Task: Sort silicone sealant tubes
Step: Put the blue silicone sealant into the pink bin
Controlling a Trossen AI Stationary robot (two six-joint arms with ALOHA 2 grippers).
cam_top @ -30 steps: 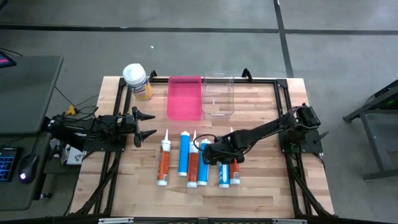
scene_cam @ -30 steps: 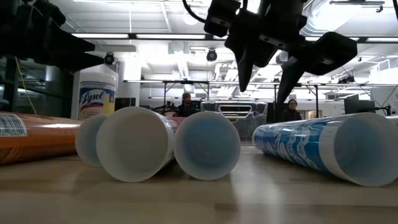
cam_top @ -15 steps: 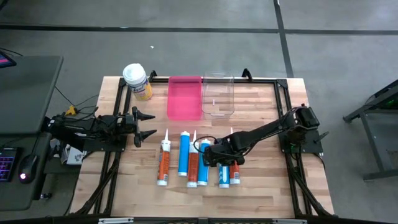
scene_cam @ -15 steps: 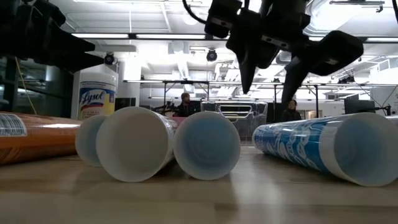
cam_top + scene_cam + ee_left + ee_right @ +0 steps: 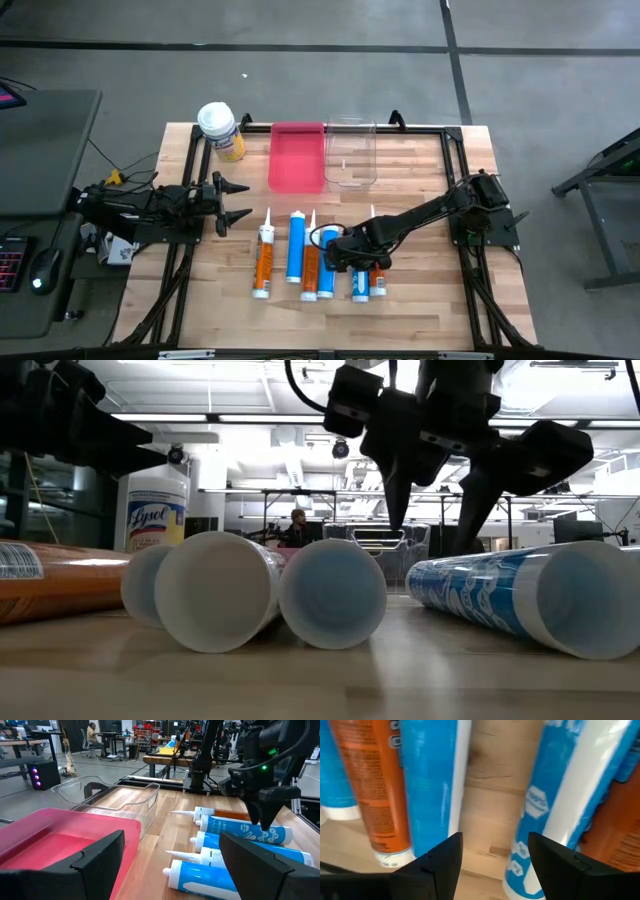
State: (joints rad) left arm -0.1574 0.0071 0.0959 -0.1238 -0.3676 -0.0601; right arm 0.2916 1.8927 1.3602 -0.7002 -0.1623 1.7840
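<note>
Several silicone sealant tubes lie side by side on the wooden table, nozzles toward its far edge: orange [image 5: 262, 262], blue [image 5: 296, 248], orange [image 5: 311, 268], blue [image 5: 328, 262], blue [image 5: 360, 284], orange [image 5: 378, 282]. My right gripper [image 5: 351, 258] hangs open above them, pointing steeply down. Its fingers stand over the gap between two blue tubes [image 5: 430, 780] [image 5: 560, 795] and touch neither. In the low view the right gripper [image 5: 430, 510] is clear of the tube ends [image 5: 333, 593]. My left gripper [image 5: 238, 201] waits open and level at the table's left side.
A pink bin [image 5: 296, 180] and a clear bin [image 5: 350, 182] stand at the table's far edge. A yellow jar with a white lid [image 5: 220, 130] stands at the far left corner. Bare wood lies to the right of the tubes and along the near edge.
My right gripper has sunk a little toward the tubes and stayed open. The tubes have not moved.
</note>
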